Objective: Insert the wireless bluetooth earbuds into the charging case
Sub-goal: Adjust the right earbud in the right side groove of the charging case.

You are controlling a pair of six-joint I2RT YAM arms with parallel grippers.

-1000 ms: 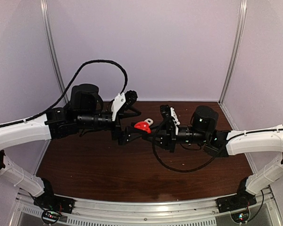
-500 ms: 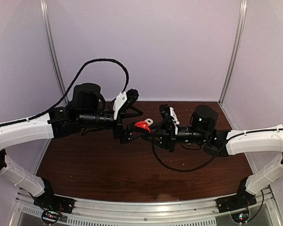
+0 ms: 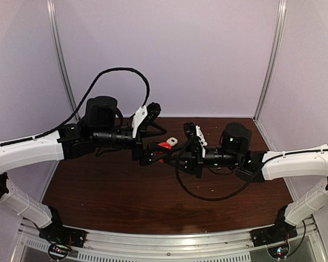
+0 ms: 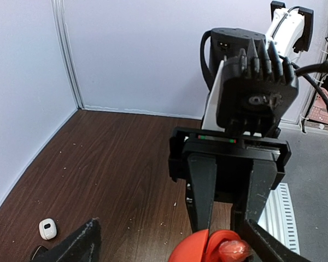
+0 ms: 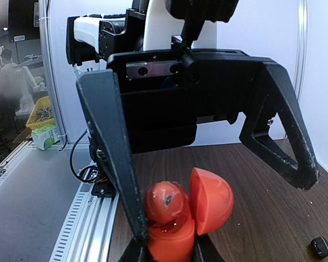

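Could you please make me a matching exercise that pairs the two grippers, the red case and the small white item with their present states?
Things:
1. left gripper
2. right gripper
3. red charging case
4. small white item

States:
A. lying on the table
B. jaws wide open
C. lid flipped open
D. shut on the case

Pairs: 1-B; 2-D; 3-C; 4-A
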